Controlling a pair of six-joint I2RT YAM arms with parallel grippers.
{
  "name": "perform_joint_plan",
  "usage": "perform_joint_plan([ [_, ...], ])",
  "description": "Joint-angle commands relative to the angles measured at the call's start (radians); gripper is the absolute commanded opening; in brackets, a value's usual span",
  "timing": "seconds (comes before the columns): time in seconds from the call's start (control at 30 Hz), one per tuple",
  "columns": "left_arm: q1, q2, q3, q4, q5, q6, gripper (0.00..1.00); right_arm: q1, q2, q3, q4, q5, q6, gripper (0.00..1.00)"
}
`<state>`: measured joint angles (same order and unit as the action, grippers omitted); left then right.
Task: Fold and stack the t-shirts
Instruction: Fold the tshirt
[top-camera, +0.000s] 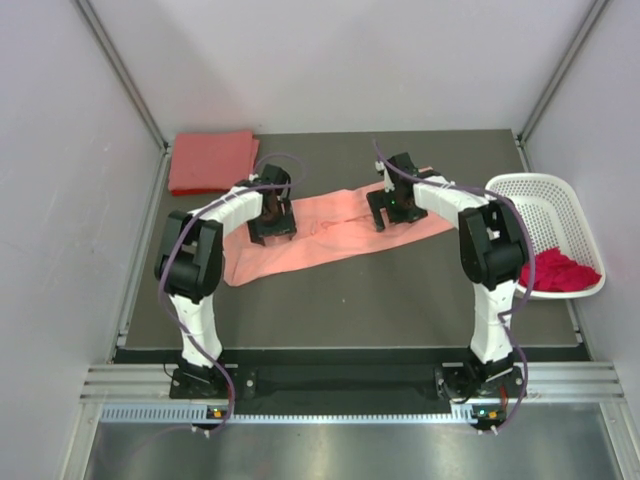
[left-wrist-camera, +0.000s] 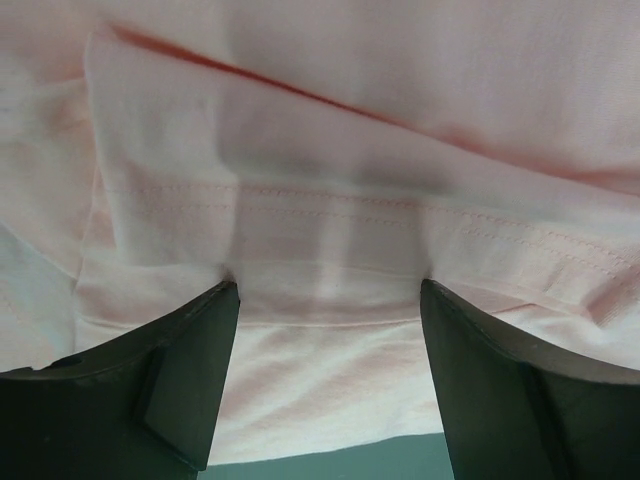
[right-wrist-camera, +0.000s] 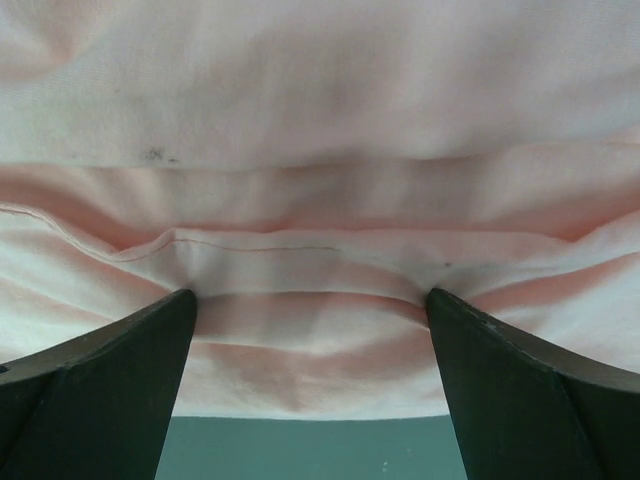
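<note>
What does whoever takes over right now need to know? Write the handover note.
Left gripper: open, fingertips down on the salmon-pink t-shirt.
Right gripper: open, down on the same shirt's other end.
Salmon-pink t-shirt: a long strip mid-table, seemingly folded lengthwise.
Coral-red t-shirt: folded, far left corner.
Magenta-red t-shirt: crumpled in the white perforated basket, right side.
Done: one shirt folded.
Left: finish and stack the pink one, then fold the magenta-red.

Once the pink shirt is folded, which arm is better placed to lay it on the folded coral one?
Left, probably: the left gripper sits on the pink shirt close to the folded coral shirt; the right gripper is farther away.
</note>
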<state>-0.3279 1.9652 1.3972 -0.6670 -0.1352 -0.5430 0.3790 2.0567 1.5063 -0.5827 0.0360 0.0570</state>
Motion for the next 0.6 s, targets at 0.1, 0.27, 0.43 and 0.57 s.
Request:
perform_joint_plan([
  [0.1, 0.006, -0.147, 0.011, -0.037, -0.032, 0.005, 0.78, 0.006, 0.054, 0.189, -0.183, 0.005, 0.033, 1.0],
  [0.27, 0.013, -0.29, 0.013, -0.104, -0.073, -0.055, 0.79, -0.026, 0.016, 0.245, -0.12, 0.044, 0.07, 1.0],
  [0.43, 0.102, -0.449, -0.154, -0.181, -0.025, -0.239, 0.78, -0.106, 0.062, 0.359, -0.141, 0.028, 0.075, 1.0],
  [0.57, 0.197, -0.59, -0.366, -0.172, 0.042, -0.408, 0.72, -0.153, 0.095, 0.44, -0.17, 0.009, 0.053, 1.0],
])
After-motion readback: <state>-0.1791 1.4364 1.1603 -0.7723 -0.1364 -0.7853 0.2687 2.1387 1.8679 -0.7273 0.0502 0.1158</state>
